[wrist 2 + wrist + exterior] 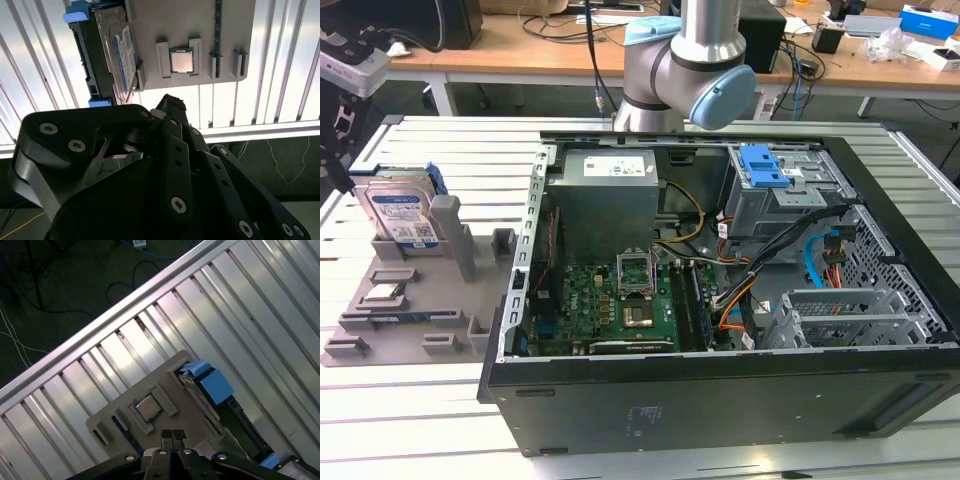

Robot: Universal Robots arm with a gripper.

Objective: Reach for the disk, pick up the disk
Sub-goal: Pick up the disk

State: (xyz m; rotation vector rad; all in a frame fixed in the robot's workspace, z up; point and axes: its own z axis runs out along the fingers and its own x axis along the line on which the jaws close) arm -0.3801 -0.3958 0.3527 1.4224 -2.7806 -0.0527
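Plainly, the flat silver disk [398, 212], blue plastic bracket along its edges, stands on edge in a grey moulded holder [460, 310] on the ribbed metal table [430, 140], at the exterior view's left; the black pincer [172, 435], clenched on nothing, hovers above the holder

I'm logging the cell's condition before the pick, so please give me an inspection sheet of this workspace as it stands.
Surface: slatted metal table carrying a grey holder and an open computer case.
Job's things: disk stands on edge in the holder, at the exterior view's left, ungripped.
Clutter: chip in a grey frame on the holder.
Grippers: claw shut, empty, above the holder, apart from the disk.
Cables: orange, blue and black wires inside the case.
Surroundings: desks with boxes and wires behind the table.
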